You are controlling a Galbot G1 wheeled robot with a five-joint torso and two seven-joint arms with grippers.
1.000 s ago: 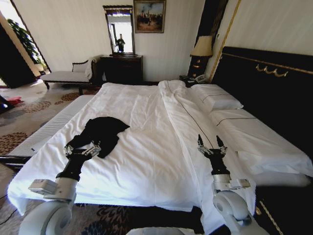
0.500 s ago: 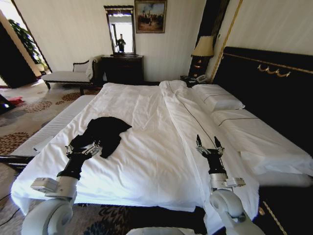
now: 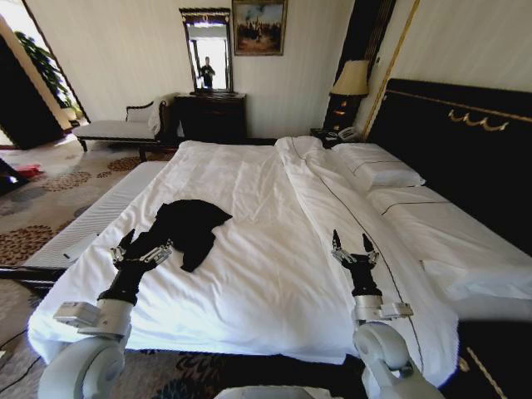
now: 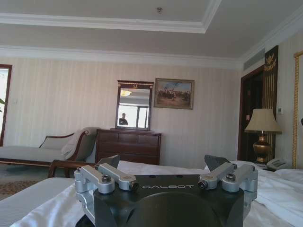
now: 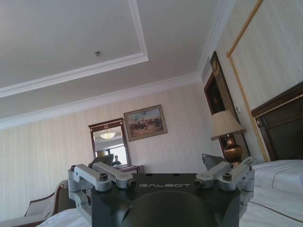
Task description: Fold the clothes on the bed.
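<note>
Tools spread wide, both empty: the left tool (image 3: pixel 140 248) sits at the near edge of the black T-shirt (image 3: pixel 188 226), perhaps touching it; the right tool (image 3: pixel 353 250) hovers over the bed's (image 3: pixel 266 274) white duvet.

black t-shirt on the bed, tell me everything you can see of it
The black T-shirt lies crumpled in an uneven heap on the white duvet, toward the robot's left and near the bed's edge. It looks like soft, matte fabric; one narrow flap points toward the robot. No lettering is visible. The left gripper, jaws open, sits at its near edge; contact cannot be confirmed.
</note>
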